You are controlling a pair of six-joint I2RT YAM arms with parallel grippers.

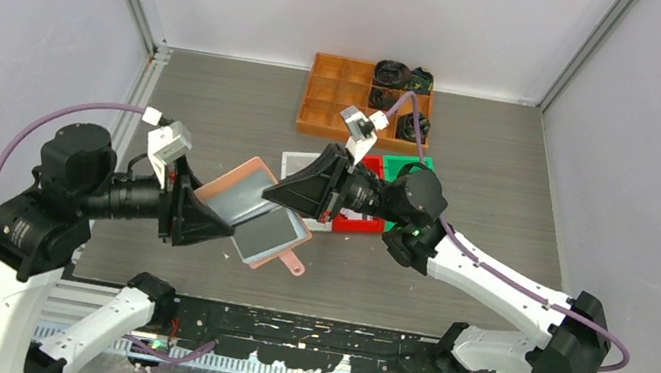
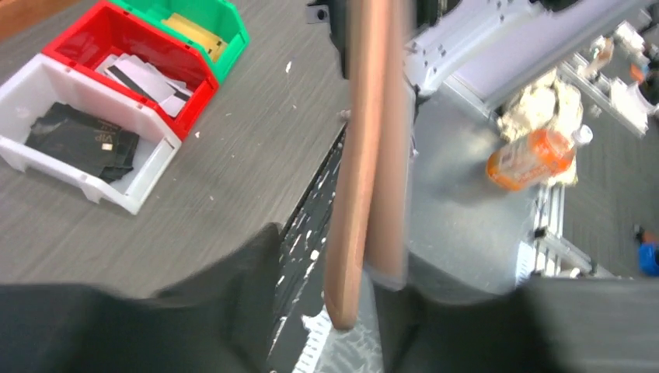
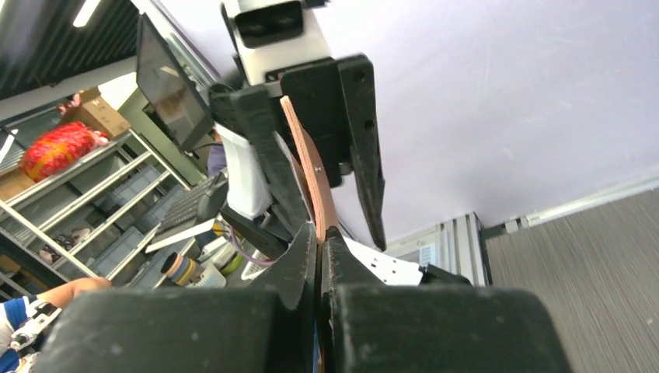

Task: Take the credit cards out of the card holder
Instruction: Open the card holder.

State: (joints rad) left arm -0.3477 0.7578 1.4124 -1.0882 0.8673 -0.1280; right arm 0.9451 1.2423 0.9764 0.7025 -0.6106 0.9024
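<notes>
Only 1 piece of writing can be read — "VISA", printed on a black card [image 2: 85, 141] lying in the white bin [image 2: 74, 180], and it is seen from the left wrist alone. Pale cards [image 2: 144, 78] in the red bin [image 2: 78, 31] and 1 gold card [image 2: 190, 29] in the green bin [image 2: 233, 39] are also shown there; from above, the 3 bins are largely hidden by the right arm [image 1: 484, 273]. The card holder [image 1: 249, 195] is held open above the table [image 1: 511, 176], near the middle, between the 2 grippers. The right gripper [image 3: 319, 233] is pressed together on its edge — the left gripper [image 1: 204, 219] is spread, 1 finger at each side. 1 orange tray [image 1: 336, 96] stands far back.
</notes>
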